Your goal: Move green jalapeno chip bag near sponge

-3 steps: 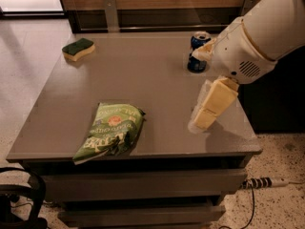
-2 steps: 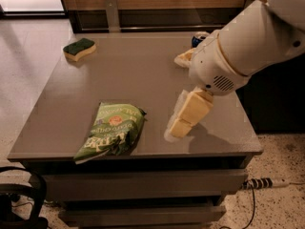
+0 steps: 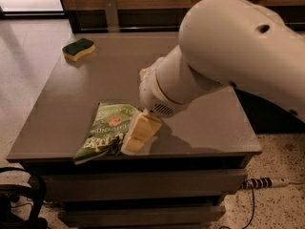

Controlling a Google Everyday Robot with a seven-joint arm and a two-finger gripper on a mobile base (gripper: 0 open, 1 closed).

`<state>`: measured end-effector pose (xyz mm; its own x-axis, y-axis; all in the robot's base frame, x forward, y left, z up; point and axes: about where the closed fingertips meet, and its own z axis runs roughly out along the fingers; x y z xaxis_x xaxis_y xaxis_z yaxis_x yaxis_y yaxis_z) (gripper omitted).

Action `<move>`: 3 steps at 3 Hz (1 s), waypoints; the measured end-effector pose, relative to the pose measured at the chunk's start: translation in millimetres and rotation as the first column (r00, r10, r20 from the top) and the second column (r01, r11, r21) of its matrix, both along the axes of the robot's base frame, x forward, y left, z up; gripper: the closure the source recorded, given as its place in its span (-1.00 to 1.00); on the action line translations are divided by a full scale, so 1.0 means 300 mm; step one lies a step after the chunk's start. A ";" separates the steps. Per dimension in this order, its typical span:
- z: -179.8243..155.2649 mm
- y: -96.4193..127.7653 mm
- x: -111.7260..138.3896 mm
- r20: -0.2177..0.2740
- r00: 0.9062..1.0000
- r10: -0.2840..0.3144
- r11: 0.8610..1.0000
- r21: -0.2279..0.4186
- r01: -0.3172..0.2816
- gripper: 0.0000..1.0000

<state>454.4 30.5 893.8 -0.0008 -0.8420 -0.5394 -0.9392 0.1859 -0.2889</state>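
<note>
The green jalapeno chip bag (image 3: 107,130) lies crinkled near the table's front edge, left of centre. The sponge (image 3: 78,49), dark green over yellow, sits at the table's far left corner, well away from the bag. My gripper (image 3: 141,109) hangs from the big white arm over the front middle of the table, and it is open. Its lower cream finger (image 3: 139,133) hangs above the bag's right edge. The upper finger (image 3: 144,73) shows only as a stub beside the arm.
The grey table (image 3: 71,104) has its front edge close below the bag. A wooden wall with a dark base runs behind it. A power strip and cable (image 3: 267,182) lie on the floor at the right. A black object (image 3: 19,202) stands at the lower left.
The arm has swung left and down across the table. The lower finger has gone from the right side to the bag's right edge. The arm now hides the can at the back.
</note>
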 end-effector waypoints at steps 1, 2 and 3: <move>-0.055 0.078 0.016 0.011 1.000 0.001 0.998 -0.057 0.000 -1.00; -0.046 0.071 0.020 0.021 1.000 -0.008 0.998 -0.064 0.009 -1.00; -0.048 0.074 0.025 0.000 1.000 0.002 0.998 -0.070 -0.002 -1.00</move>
